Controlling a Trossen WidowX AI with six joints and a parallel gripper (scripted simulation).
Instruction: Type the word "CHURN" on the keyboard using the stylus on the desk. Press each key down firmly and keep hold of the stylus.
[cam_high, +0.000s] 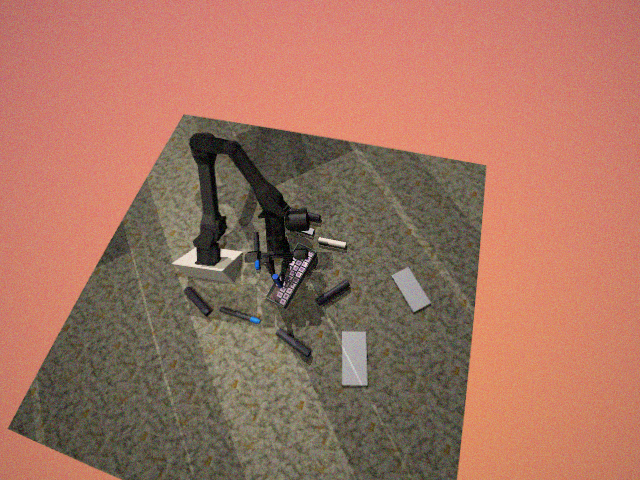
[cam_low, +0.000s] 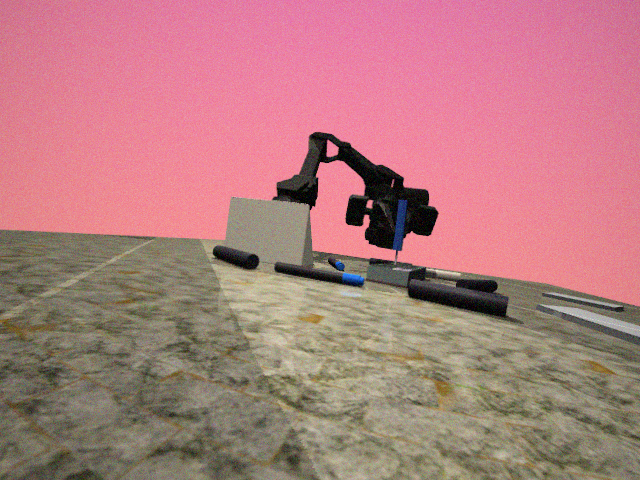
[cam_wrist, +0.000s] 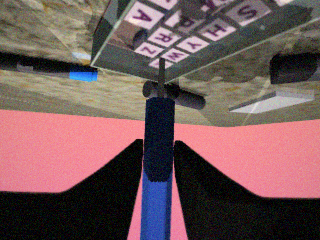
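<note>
The blue hexagonal stylus with a thin metal tip (cam_high: 276, 280) (cam_low: 400, 224) (cam_wrist: 159, 145) is clamped between the black fingers (cam_high: 271, 266) (cam_low: 387, 222), one on each side of its barrel. Its long axis runs nearly upright, tip down, leaning slightly in the exterior view.

Below it lies the dark keyboard with pale square keys (cam_high: 297, 281) (cam_low: 387, 273) (cam_wrist: 127, 62). The tip is at one end, over the corner key beside W and Z; its letter is covered, and I cannot tell whether it touches. H and R are close by, so the coming move probably turns on a short sideways shift of the tip, then a straight push down. Which letters are already typed cannot be told. Neighbouring keys sit tight, so a small slant could catch the wrong one.

Farther out on the surface, a black pen with a blue end (cam_high: 237, 313) (cam_low: 315, 273) (cam_wrist: 37, 67) and a dark cylinder (cam_high: 333, 291) (cam_low: 478, 285) (cam_wrist: 292, 67) lie apart from the keyboard, on different sides.
</note>
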